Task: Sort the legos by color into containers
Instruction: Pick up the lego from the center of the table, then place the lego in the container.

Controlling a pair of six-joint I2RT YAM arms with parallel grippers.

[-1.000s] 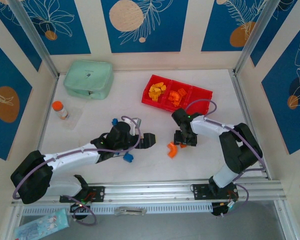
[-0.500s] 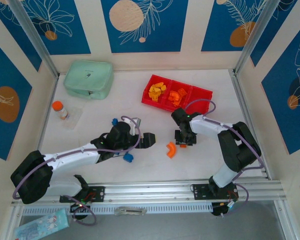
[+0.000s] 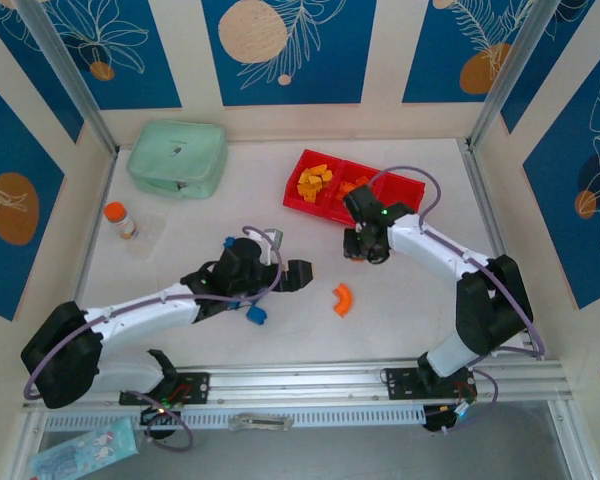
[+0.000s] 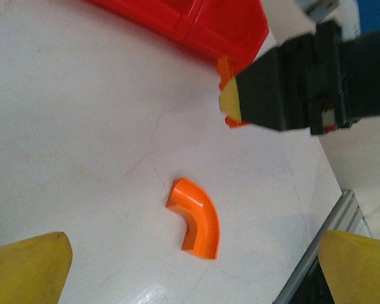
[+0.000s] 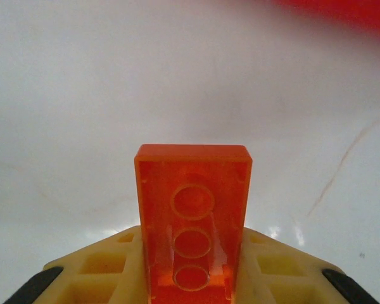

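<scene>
Right gripper (image 3: 362, 248) clenched on a red-orange brick (image 5: 193, 215), its long axis pointing straight out past my fingertips. The tray (image 3: 412, 184) is just ahead of the gripper, orange-filled middle compartment closest. My right arm's nearer than left.

- White table (image 3: 400, 310), faint hairline marks on its surface.
- Red three-compartment tray (image 3: 298, 190), far side, right of centre.
- Mint-green zip case (image 3: 178, 157), far left.
- Orange-capped bottle (image 3: 120, 220), left edge.
- Red-orange curved brick (image 3: 341, 299), centre.
- Blue brick (image 3: 228, 242); second blue brick (image 3: 256, 316), left of centre.
</scene>
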